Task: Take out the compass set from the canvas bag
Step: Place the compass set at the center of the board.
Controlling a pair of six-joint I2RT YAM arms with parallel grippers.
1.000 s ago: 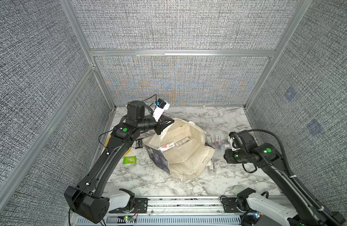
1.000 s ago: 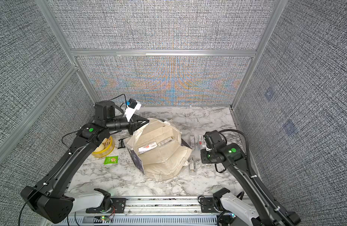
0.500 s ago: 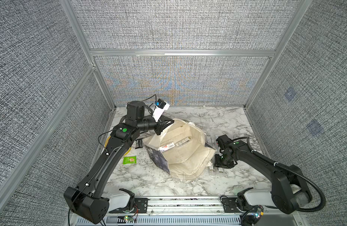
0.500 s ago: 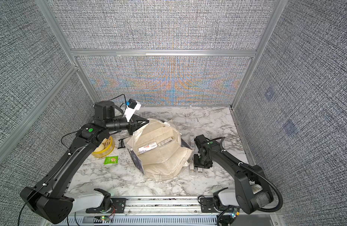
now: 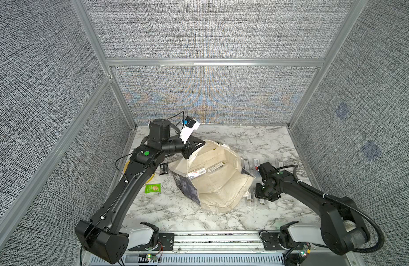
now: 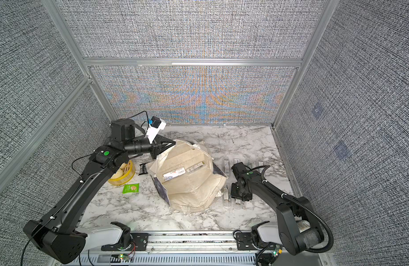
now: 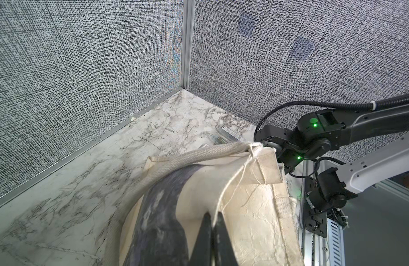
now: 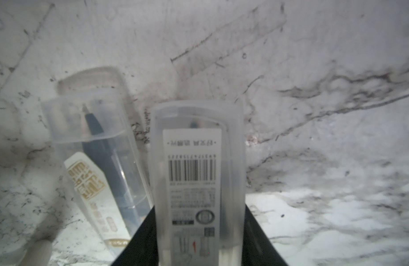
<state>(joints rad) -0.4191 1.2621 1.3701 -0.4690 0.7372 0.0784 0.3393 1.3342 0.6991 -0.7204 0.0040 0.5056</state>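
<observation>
My left claw (image 7: 213, 216) is pinched on the canvas bag (image 5: 222, 184) rim to prop its mouth open, while my right claw (image 8: 198, 207) grips a compass set (image 8: 194, 161) low just beside the bag, probably for setting down.

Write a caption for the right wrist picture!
Right gripper grips a barcode-labelled clear case at the marble table, beside a second clear case.

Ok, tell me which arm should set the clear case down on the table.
Right. The right gripper grips the clear case low at the table, beside another case. The left gripper is shut on the rim of the canvas bag.
</observation>
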